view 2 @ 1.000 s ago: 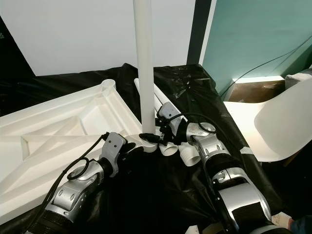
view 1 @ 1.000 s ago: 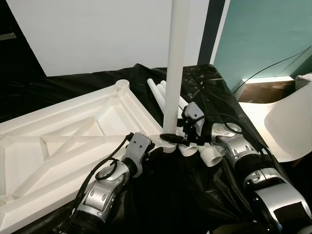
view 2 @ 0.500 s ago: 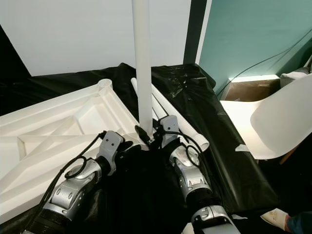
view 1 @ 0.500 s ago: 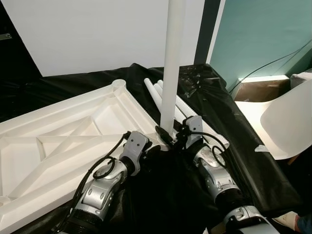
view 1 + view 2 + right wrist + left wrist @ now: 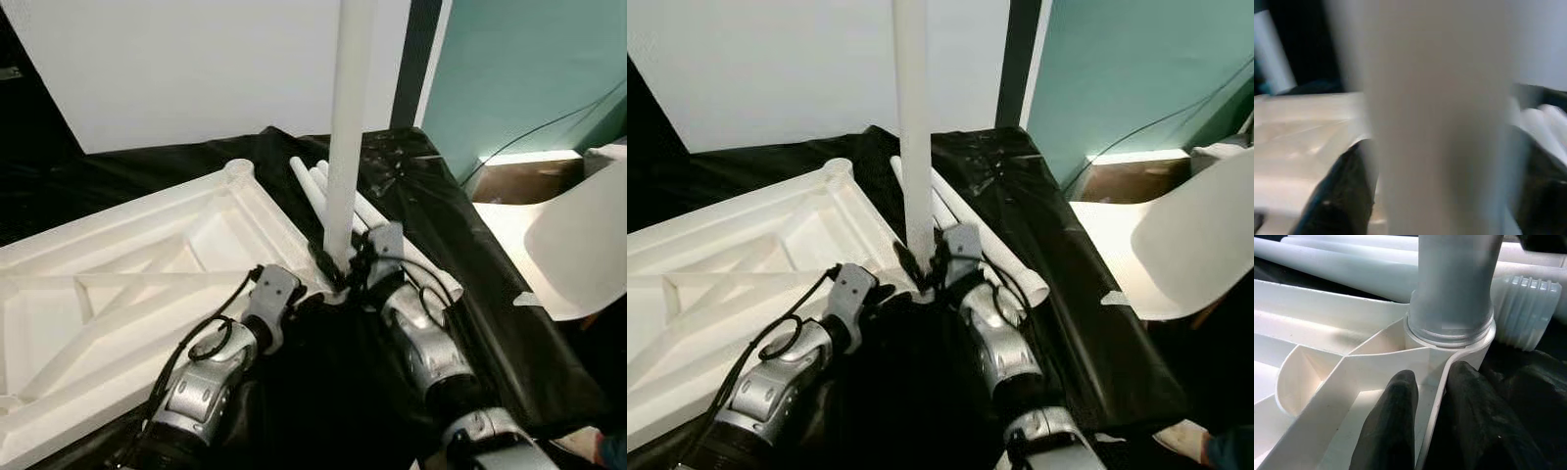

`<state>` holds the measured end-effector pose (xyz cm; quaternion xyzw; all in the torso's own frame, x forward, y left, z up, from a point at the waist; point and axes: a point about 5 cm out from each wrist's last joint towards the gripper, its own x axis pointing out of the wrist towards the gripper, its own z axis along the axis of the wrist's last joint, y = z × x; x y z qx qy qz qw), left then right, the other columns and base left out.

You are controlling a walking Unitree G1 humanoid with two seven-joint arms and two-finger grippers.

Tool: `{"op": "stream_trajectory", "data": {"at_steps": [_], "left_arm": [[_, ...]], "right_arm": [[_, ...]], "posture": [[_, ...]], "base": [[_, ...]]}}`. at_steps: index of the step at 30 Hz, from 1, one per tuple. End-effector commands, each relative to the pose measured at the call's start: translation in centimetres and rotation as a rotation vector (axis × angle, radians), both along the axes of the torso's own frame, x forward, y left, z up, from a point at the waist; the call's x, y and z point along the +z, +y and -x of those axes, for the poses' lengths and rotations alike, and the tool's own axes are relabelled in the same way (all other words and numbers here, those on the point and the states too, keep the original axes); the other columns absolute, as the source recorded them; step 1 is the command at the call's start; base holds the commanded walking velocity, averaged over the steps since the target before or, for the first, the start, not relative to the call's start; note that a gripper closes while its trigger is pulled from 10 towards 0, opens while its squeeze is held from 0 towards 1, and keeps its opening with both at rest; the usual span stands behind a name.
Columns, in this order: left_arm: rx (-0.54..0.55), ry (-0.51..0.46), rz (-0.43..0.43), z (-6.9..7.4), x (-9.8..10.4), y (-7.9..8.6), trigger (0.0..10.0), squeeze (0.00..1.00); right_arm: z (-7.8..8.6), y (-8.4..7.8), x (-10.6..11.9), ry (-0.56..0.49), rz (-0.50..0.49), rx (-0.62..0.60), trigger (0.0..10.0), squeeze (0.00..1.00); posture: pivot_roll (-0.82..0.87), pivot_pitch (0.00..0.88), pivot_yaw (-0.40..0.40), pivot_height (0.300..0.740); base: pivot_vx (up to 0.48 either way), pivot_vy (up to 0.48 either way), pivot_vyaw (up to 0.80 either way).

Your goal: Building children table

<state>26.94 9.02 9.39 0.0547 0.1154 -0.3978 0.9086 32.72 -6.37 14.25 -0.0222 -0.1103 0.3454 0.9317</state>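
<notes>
The white table top (image 5: 147, 284) lies upside down on a black sheet. One white table leg (image 5: 343, 147) stands upright in its near corner socket (image 5: 1449, 333). My left gripper (image 5: 1432, 401) is shut on the table top's rim just beside that socket, one finger (image 5: 1391, 431) inside the rim and one outside. My right gripper (image 5: 343, 269) is shut on the leg (image 5: 1440, 122) right above the socket, with a black finger (image 5: 1347, 196) against its side.
Loose white legs (image 5: 313, 181) lie on the black sheet (image 5: 470, 294) behind the socket, one with a threaded end (image 5: 1525, 308). A white chair (image 5: 578, 245) stands at the right, beyond it a brown box (image 5: 529, 181) by the teal wall.
My right forearm has swung from the right in toward the middle, while its gripper stayed at the leg's base. The camera shifted a little. The left gripper has kept its hold.
</notes>
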Motion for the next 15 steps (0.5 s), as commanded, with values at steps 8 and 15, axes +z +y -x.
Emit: {"op": "stream_trajectory", "data": {"at_steps": [8, 15], "left_arm": [[-0.116, 0.157, -0.013, 1.8, -2.8, -0.5, 10.0, 0.0], [-0.12, 0.155, -0.017, 1.8, -2.8, -0.5, 10.0, 0.0]], "right_arm": [[-0.6, -1.5, -1.7, 0.137, 0.22, 0.286, 10.0, 0.0], [-0.9, -2.7, -1.6, 0.148, 0.334, 0.364, 4.4, 0.0]], "posture": [[0.15, 0.0, -0.012, 0.74], [0.15, 0.0, -0.012, 0.74]], "base": [[0.0, 0.0, 0.0], [0.0, 0.0, 0.0]]}}
